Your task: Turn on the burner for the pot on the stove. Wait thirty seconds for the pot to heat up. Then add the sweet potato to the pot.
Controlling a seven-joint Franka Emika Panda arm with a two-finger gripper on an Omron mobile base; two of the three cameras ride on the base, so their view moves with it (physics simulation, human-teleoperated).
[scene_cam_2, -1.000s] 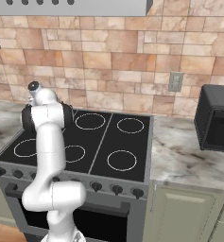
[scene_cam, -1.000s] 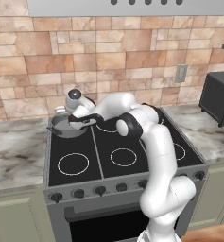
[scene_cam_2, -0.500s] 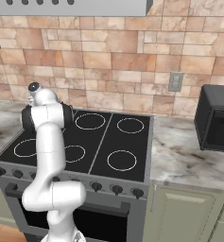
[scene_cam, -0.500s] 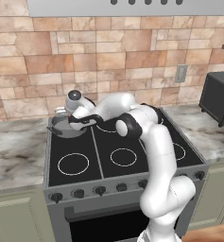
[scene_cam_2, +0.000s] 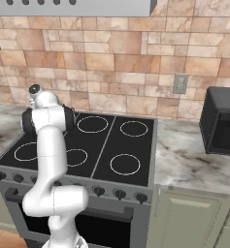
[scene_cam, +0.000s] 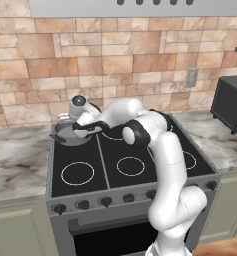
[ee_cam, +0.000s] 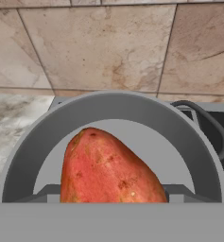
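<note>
The grey pot (scene_cam: 69, 135) sits on the back left burner of the stove (scene_cam: 140, 182). My gripper (scene_cam: 85, 128) hangs just over the pot's right side. In the hand view the gripper (ee_cam: 113, 194) is shut on the orange-red sweet potato (ee_cam: 108, 170), which points into the pot (ee_cam: 33, 151) right below it. The pot's flat grey bottom shows around the sweet potato, and one small side handle (ee_cam: 212, 127) sticks out at the right. From the right base view my own arm (scene_cam_2: 48, 121) hides the pot.
A row of black knobs (scene_cam: 105, 201) runs along the stove's front. A black microwave (scene_cam_2: 223, 121) stands on the marble counter (scene_cam_2: 184, 160) to the right. The stone-tile wall (ee_cam: 108, 47) rises close behind the pot. More counter (scene_cam: 15, 165) lies left of the stove.
</note>
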